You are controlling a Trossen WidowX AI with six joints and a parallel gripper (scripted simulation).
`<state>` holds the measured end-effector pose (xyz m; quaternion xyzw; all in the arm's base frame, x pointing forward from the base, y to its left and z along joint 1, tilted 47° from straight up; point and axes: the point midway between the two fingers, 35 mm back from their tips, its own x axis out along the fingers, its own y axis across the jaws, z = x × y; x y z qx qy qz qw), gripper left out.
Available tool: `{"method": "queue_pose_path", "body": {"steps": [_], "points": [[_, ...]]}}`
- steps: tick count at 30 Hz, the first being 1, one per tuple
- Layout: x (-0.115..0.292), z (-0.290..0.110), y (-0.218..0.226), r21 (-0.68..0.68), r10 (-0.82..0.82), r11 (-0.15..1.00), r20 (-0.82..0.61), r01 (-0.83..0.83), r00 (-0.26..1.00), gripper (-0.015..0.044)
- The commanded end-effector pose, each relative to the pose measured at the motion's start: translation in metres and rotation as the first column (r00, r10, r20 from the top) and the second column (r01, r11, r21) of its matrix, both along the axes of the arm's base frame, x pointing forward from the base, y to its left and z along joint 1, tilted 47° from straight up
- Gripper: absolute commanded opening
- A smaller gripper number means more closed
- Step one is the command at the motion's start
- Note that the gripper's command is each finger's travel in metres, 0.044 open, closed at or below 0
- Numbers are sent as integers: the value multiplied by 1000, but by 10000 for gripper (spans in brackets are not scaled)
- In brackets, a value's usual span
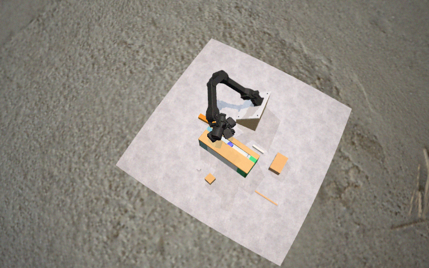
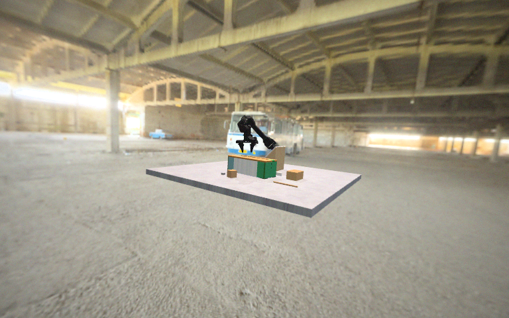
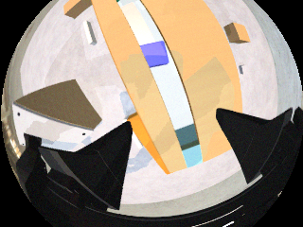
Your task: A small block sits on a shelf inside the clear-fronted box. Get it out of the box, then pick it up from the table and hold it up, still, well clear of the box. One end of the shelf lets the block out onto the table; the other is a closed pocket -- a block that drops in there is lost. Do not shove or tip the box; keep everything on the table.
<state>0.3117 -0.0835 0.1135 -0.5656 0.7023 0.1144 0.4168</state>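
Observation:
The small blue-violet block shows through the long top slot of the box, near mid-length on the pale shelf. The box has a tan top, a green end and a teal end. Which end is the closed pocket is not clear. My gripper is open and empty, pointing down above the teal half of the box. The block lies outside its fingers, toward the green end. In the top view the wrist hides the fingertips.
An orange bar is behind the teal end. A wedge with a white slanted panel stands behind the box. A white bar, a tan brick, a thin stick and a small cube lie around it.

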Motion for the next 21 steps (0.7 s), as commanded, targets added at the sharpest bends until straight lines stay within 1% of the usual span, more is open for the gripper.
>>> {"method": "queue_pose_path", "body": {"steps": [1,3,5,7,10,14,17,21], "points": [[-5,-2,2,57,-230,973,217,223,949,400],[-8,-4,3,115,-371,928,337,354,865,400],[-11,-6,4,189,-502,862,438,470,746,400],[-14,-8,5,274,-616,777,516,566,596,400],[-18,-11,8,417,-743,620,583,665,328,400],[-23,-14,10,610,-812,373,579,699,-71,400],[-27,-17,13,740,-778,181,511,648,-366,400],[-31,-19,15,835,-688,16,409,550,-600,400]]}}
